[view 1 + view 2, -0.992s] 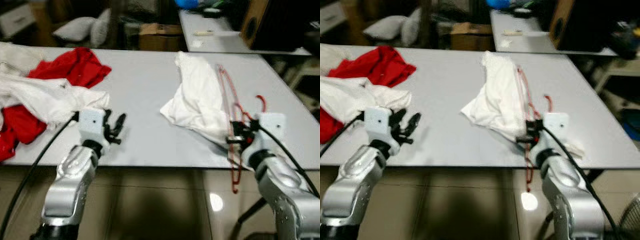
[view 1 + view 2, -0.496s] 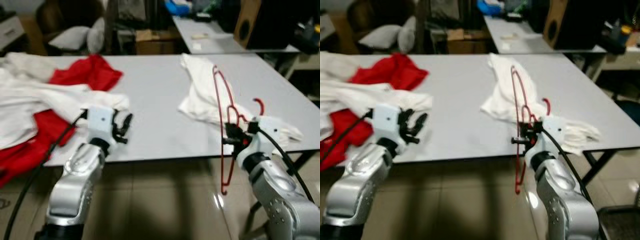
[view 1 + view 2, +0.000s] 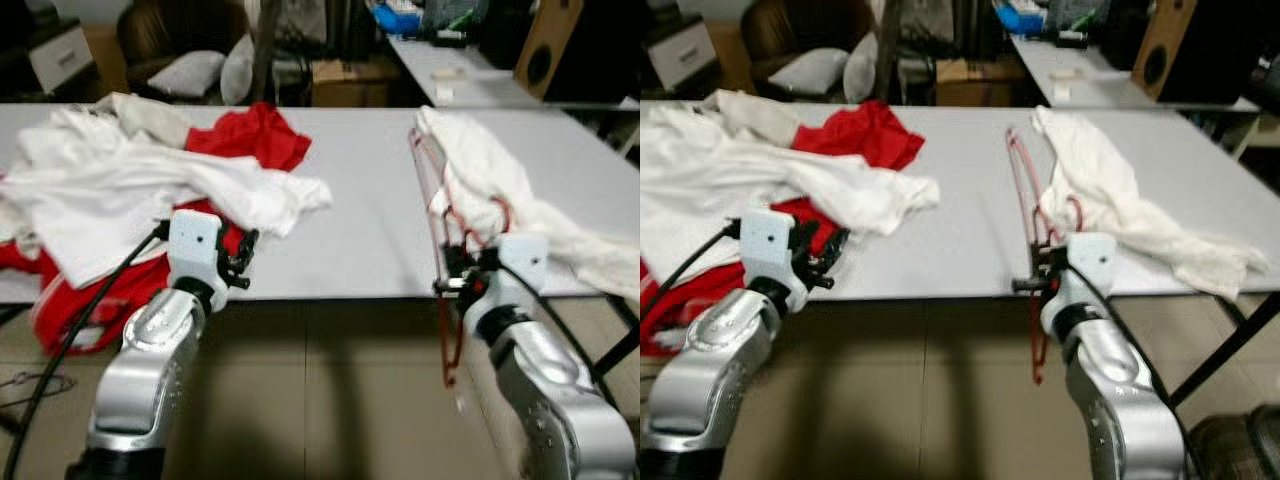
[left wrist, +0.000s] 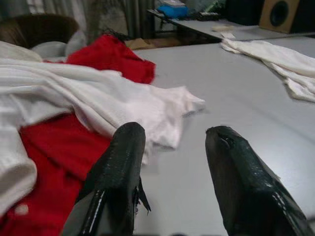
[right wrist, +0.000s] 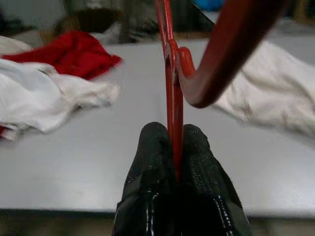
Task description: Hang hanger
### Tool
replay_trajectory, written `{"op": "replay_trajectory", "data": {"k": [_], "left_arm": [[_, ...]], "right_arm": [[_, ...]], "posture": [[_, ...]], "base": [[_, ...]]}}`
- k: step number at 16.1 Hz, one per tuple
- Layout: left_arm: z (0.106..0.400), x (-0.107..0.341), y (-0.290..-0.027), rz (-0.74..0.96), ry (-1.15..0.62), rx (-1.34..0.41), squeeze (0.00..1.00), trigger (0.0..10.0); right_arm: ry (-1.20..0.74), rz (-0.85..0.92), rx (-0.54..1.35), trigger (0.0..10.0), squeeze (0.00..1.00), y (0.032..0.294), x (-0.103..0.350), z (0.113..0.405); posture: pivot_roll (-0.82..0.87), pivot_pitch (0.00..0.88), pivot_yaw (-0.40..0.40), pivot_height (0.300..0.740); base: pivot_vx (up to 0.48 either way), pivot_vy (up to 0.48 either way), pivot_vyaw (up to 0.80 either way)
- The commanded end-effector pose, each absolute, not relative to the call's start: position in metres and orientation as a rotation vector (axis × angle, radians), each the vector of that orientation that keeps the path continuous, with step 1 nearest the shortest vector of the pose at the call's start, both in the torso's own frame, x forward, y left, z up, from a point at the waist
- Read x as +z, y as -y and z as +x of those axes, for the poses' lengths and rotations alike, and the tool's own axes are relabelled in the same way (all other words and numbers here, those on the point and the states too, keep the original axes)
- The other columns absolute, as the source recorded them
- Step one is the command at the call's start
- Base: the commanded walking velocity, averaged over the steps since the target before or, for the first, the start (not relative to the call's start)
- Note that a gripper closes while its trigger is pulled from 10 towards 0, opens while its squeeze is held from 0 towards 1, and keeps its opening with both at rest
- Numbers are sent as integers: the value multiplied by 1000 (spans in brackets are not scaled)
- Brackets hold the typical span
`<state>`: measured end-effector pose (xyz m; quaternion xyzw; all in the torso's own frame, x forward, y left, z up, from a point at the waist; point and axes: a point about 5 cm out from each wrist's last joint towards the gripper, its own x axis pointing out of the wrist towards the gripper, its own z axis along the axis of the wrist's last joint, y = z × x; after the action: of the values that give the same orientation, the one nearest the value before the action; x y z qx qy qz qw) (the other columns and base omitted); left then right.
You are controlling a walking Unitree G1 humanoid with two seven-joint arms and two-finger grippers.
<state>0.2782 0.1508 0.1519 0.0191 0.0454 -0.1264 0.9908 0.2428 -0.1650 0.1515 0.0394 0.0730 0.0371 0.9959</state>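
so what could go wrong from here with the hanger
The right gripper pinches only the thin wire of the red hanger, so it could twist or slip. Its lower end hangs below the table edge and may catch there. The white garment beside it could snag.

hanger: glossy red plastic | table: smooth matt grey | clothes: soft cloth

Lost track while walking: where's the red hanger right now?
The red hanger is pinched in the right hand at the table's near edge, on the robot's right, standing up beside the white garment.
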Motion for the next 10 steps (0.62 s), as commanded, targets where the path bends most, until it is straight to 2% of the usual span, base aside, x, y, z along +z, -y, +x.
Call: {"op": "replay_trajectory", "data": {"k": [1, 10], "left_arm": [[280, 156, -151, 53, -78, -246, 0, 10000], [280, 157, -147, 62, -85, -282, 0, 10000]], "right_arm": [[-135, 112, 33, 10000, 0, 168, 151, 244], [-119, 153, 48, 10000, 0, 164, 150, 243]], "posture": [[48, 0, 7, 740], [55, 0, 28, 740]], "base": [[0, 394, 0], [0, 392, 0]]}}
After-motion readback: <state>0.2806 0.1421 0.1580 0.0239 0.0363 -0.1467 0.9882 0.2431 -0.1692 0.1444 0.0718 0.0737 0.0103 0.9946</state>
